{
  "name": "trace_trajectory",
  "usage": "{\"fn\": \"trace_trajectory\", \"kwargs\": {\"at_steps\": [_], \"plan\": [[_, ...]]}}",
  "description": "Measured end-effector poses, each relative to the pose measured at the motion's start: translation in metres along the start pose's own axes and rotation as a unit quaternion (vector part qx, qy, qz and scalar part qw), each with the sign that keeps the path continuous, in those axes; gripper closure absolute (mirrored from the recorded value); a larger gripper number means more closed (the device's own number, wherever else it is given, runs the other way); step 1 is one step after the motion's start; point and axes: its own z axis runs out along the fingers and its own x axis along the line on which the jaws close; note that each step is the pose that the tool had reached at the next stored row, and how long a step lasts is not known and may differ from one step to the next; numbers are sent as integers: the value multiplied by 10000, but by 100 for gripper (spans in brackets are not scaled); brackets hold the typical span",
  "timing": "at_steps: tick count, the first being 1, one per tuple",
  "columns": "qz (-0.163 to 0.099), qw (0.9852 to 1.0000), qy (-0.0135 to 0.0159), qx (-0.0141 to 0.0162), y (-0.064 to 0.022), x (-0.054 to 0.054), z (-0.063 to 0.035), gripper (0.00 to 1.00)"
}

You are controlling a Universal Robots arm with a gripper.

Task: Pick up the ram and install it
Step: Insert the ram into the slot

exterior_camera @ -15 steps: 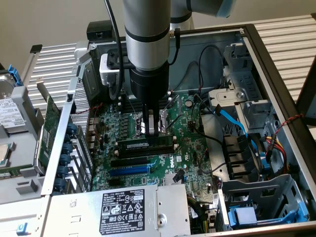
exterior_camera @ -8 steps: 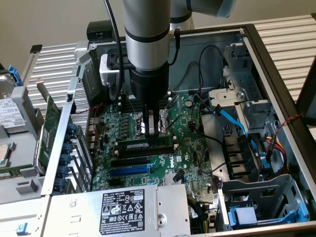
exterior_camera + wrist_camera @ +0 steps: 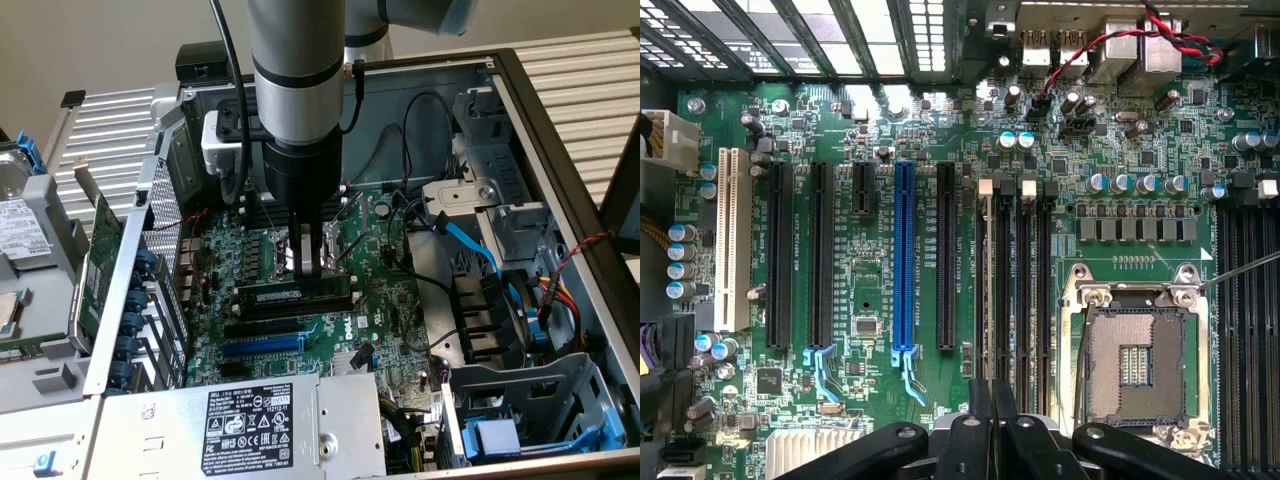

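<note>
The ram (image 3: 295, 297) is a long thin stick with a label strip. It stands on edge in a black memory slot on the green motherboard (image 3: 380, 300), inside the open computer case. My gripper (image 3: 308, 272) hangs straight down over the middle of the stick, fingers shut, tips at its top edge. The wrist view looks down the shut fingertips (image 3: 980, 420) of my gripper (image 3: 992, 395). They sit over the ram's thin edge (image 3: 987, 280), in the memory slot nearest the expansion slots. I cannot tell whether the tips pinch the stick or only rest on it.
The bare CPU socket (image 3: 1135, 365) lies just beside the memory slots, and more memory slots (image 3: 1240, 330) lie beyond it. Black and blue expansion slots (image 3: 903, 260) sit on the other side. The power supply (image 3: 250, 425), a blue cable (image 3: 470, 245) and drive cages (image 3: 530, 400) crowd the case.
</note>
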Motion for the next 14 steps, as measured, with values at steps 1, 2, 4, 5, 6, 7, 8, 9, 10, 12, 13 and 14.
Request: {"fn": "trace_trajectory", "kwargs": {"at_steps": [1, 2, 4, 5, 6, 7, 8, 9, 10, 12, 13, 14], "plan": [[0, 10000, 0, 0, 0, 0, 0, 88], [0, 10000, 1, 0, 0, 0, 0, 88], [0, 10000, 0, 0, 0, 0, 5, 88], [0, 10000, 1, 0, 0, 0, 6, 88], [0, 10000, 1, 0, 0, 0, 7, 88], [0, 10000, 0, 0, 0, 0, 9, 88], [0, 10000, 0, 0, 0, 0, 10, 88], [0, 10000, 1, 0, 0, 1, 10, 88], [0, 10000, 1, 0, 1, 1, 10, 88], [0, 10000, 0, 1, 0, 1, 12, 88], [0, 10000, 0, 1, 0, 1, 13, 88], [0, 10000, 0, 1, 1, 1, 12, 88]]}}
